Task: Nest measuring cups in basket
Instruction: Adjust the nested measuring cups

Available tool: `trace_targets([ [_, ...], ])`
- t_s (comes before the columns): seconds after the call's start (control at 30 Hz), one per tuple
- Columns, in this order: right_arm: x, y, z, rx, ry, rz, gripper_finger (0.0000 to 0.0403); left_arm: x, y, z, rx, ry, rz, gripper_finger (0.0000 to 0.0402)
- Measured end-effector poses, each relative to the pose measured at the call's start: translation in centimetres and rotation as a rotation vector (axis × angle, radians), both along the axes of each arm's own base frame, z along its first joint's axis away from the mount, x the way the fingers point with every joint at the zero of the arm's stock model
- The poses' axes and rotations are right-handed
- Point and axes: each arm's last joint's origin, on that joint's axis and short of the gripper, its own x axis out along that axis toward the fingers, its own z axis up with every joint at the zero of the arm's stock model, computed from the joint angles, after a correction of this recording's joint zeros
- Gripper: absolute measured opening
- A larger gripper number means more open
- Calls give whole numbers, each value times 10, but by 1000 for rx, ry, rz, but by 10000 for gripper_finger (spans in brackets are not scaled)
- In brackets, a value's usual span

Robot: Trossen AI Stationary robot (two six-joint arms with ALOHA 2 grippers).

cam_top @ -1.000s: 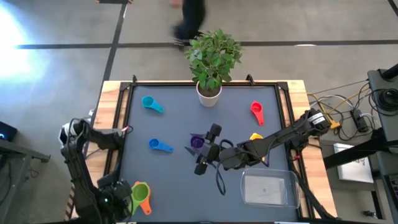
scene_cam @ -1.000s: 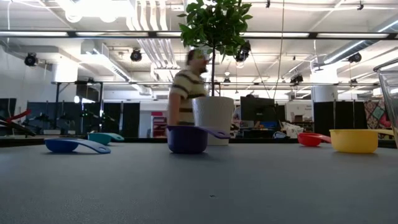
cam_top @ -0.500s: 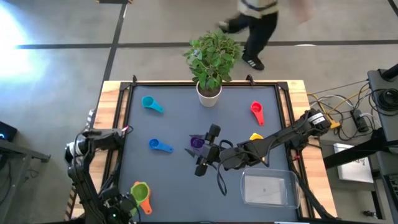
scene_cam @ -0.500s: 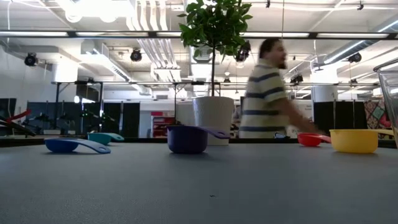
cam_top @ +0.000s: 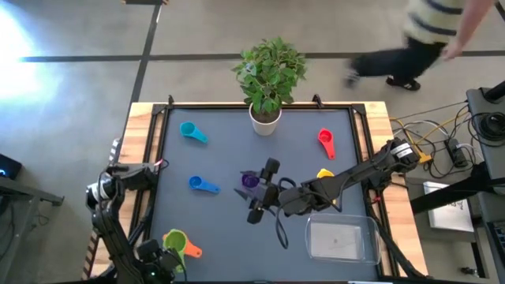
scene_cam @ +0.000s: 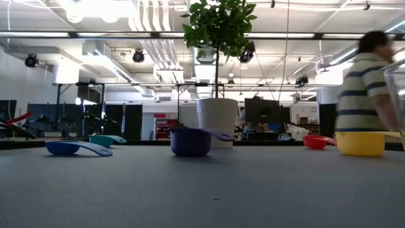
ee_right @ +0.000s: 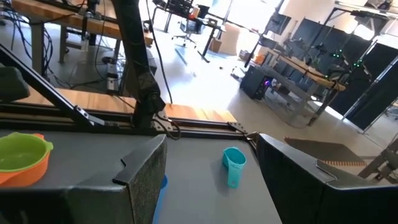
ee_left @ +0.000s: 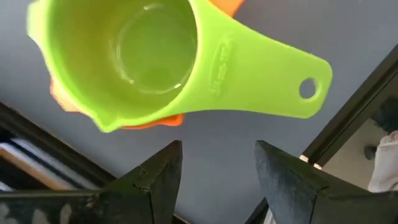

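Observation:
A green measuring cup (ee_left: 149,56) sits nested in an orange one (ee_left: 155,121) near the table's front left corner (cam_top: 175,241). My left gripper (ee_left: 217,144) hangs open over them, pointing down beside the green handle (ee_left: 267,87), touching nothing. My right gripper (cam_top: 260,196) stands level and open, with nothing in it, over the table's middle, next to the purple cup (cam_top: 249,180). Blue (cam_top: 203,184), teal (cam_top: 192,132), red (cam_top: 325,142) and yellow (cam_top: 325,173) cups lie singly on the mat. The clear basket (cam_top: 341,239) rests at the near right.
A white plant pot (cam_top: 265,118) with a leafy plant stands at the far edge's middle. A dark rail (ee_left: 348,118) borders the mat close to my left gripper. A person (cam_top: 430,31) walks on the floor beyond the table's far right.
My left gripper has come down and moved toward the table's near edge, staying open beside the green and orange cups. The person behind the table has walked from left to right.

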Motion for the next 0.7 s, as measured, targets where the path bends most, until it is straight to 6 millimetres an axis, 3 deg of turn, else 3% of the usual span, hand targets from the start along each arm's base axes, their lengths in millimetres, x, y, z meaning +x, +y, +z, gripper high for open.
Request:
trace_targets([
  [0.4,-4,8,1,-30,9,22,238,7,1,40,84,-96,-50,185],
  [0.7,-6,13,1,-52,19,38,238,13,-8,23,79,30,-434,185],
])
